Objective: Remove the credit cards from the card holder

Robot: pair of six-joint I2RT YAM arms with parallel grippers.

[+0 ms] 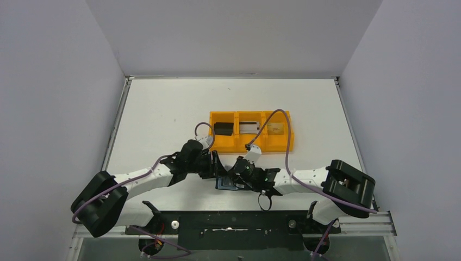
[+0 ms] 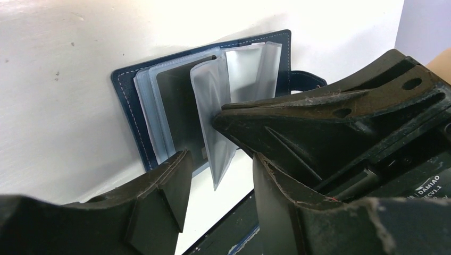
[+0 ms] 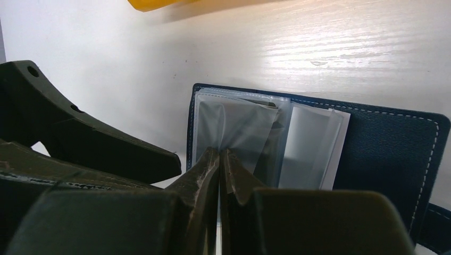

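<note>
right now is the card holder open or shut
Open: the card holder lies spread on the table, its clear sleeves fanned up.

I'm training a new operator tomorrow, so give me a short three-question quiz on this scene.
1. True or false: every compartment of the orange tray holds a card.
2. The card holder is: A) closed inside the tray; B) open on the table, its clear sleeves fanned up; C) lifted off the table.
3. Which has its jaws pressed together, the left gripper or the right gripper?

Key
1. True: a black card, a silver card and a tan card.
2. B.
3. The right; the left's jaws stand apart.
</note>
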